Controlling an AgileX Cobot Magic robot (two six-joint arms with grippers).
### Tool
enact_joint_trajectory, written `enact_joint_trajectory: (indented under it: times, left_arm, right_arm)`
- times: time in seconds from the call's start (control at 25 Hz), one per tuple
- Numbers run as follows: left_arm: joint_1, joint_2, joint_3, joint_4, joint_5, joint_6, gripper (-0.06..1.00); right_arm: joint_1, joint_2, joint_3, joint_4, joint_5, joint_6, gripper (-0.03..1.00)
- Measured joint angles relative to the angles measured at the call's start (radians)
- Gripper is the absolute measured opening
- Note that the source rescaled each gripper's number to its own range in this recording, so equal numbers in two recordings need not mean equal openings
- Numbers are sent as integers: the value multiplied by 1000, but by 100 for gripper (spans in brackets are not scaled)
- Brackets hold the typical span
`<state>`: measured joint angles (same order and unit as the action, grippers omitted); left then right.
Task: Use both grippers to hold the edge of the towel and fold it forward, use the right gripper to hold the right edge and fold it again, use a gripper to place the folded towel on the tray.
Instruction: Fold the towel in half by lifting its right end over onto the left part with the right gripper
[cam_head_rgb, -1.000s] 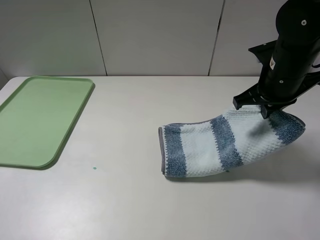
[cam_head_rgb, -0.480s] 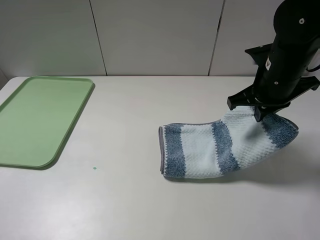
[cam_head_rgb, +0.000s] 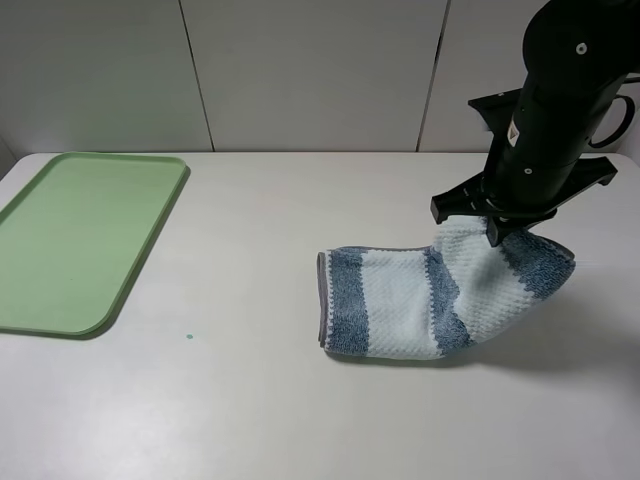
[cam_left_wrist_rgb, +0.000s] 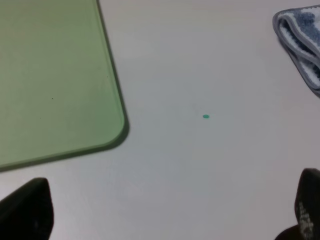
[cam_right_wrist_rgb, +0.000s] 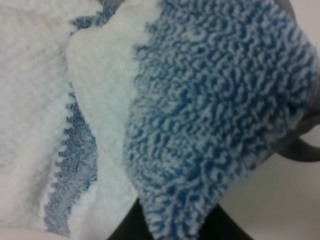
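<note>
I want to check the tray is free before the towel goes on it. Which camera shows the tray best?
Exterior high: nearly the whole tray shows, bare, only its left edge cropped. The left wrist view catches just one rounded corner; the right wrist view shows none of it, only towel.

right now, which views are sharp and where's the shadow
Exterior high view: sharp, evenly lit, soft shadow on the table under the lifted end of the towel. Left wrist view: slightly soft, tray and green dot both readable. Right wrist view: towel fills the frame too close, pile blurred.
</note>
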<state>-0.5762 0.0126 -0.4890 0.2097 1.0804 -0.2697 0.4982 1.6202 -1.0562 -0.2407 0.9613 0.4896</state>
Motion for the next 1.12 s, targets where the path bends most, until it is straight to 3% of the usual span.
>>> enact_joint_trajectory:
  times: [1.12]
  left_arm:
    - [0, 0, 0, 0, 0, 0, 96]
  right_arm:
    - [35, 5, 0, 65, -34, 111, 3]
